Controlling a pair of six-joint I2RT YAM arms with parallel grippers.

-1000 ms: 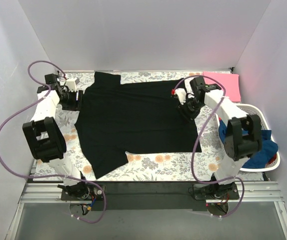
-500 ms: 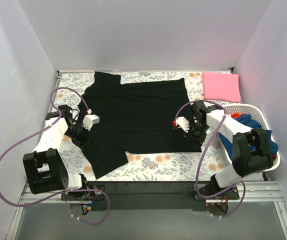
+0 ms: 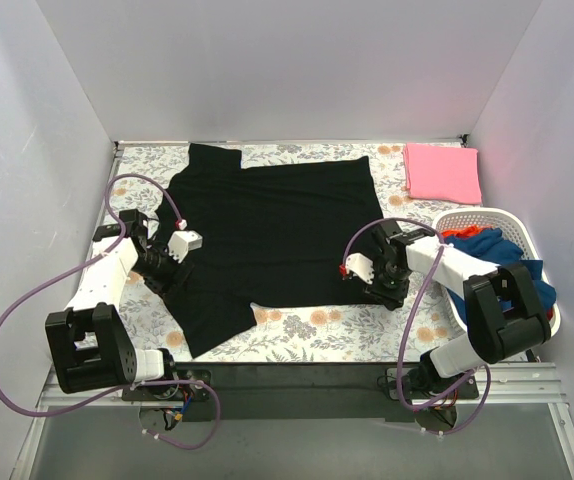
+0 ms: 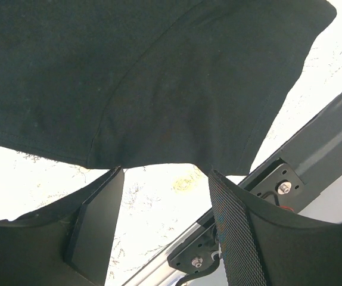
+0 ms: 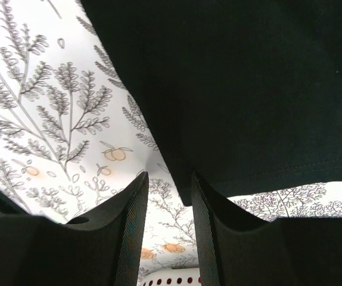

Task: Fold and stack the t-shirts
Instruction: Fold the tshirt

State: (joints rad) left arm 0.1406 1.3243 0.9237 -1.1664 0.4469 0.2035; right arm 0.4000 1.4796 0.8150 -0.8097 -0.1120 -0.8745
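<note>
A black t-shirt lies spread flat on the floral tablecloth. A folded pink t-shirt lies at the far right corner. My left gripper is low at the shirt's left edge, by the sleeve. In the left wrist view it is open, with the shirt's hem just ahead of the fingertips and bare cloth between them. My right gripper is at the shirt's near right corner. In the right wrist view it is open, and the shirt's corner reaches between the fingertips.
A white laundry basket with blue and red clothes stands at the right edge. The metal base rail runs along the table's near edge. White walls enclose the table on three sides.
Both arms have swung from about the middle of the shirt's left and right sides towards its near side. In the last half second the right gripper moved closer to the near right corner; the left barely moved.
</note>
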